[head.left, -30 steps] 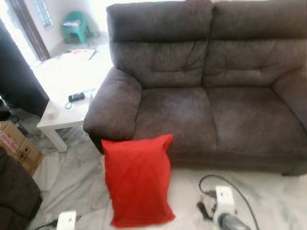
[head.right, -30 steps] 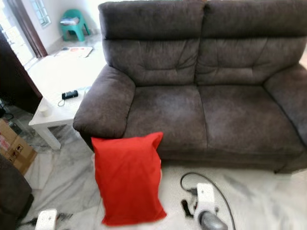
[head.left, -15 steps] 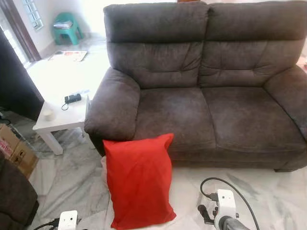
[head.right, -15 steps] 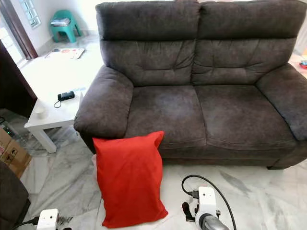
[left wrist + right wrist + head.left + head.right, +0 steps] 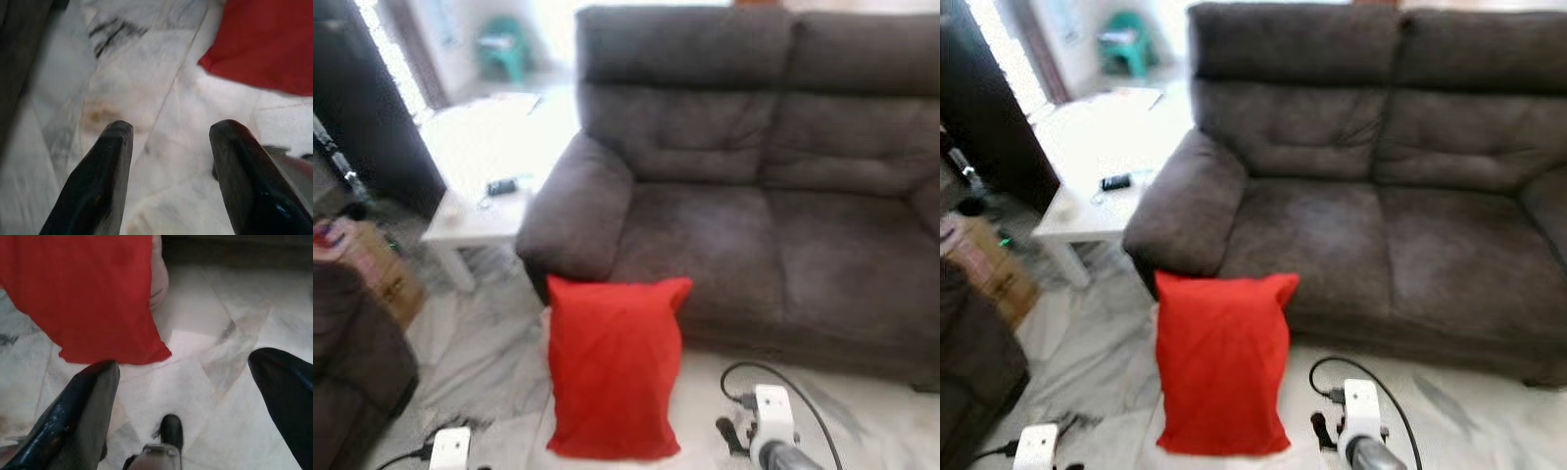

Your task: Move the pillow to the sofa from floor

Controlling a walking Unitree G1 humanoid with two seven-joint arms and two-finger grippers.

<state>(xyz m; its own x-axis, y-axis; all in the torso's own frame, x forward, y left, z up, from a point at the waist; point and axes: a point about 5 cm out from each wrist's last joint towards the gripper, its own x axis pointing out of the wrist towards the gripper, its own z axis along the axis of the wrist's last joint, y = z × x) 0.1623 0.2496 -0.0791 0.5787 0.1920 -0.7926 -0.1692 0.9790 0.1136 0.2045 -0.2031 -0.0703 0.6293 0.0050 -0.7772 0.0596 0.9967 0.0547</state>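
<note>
Pillow (image 5: 615, 368), bright red, stands on the pale marble floor (image 5: 484, 357) with its top edge leaning against the front of the dark brown sofa (image 5: 754, 196), just below the sofa's armrest (image 5: 573, 211) on the robot's left side; none of it rests on the sofa seat. The left gripper (image 5: 168, 171) hangs high above the floor, on the side of the pillow away from the sofa's middle, its two black fingers (image 5: 95, 181) spread apart with nothing between them, and a red corner of the pillow lies well below their tips. The right gripper (image 5: 186, 396) is also high above the floor in front of the sofa, on the pillow's other side, its jaws released and wide, with the pillow's lower corner well below the fingers. In the head views the white wrist housing of the right arm (image 5: 771, 416), with a black cable looping from it, sits near the pillow's right edge, and that of the left arm (image 5: 450, 448) shows off the pillow's lower left corner. Beside the sofa's armrest stands a white table (image 5: 484, 191) carrying a small black object (image 5: 501, 186), too blurred to identify. A cardboard box (image 5: 382, 274) sits on the floor beyond the table, and a green chair (image 5: 504, 54) stands farther back from the sofa.
</note>
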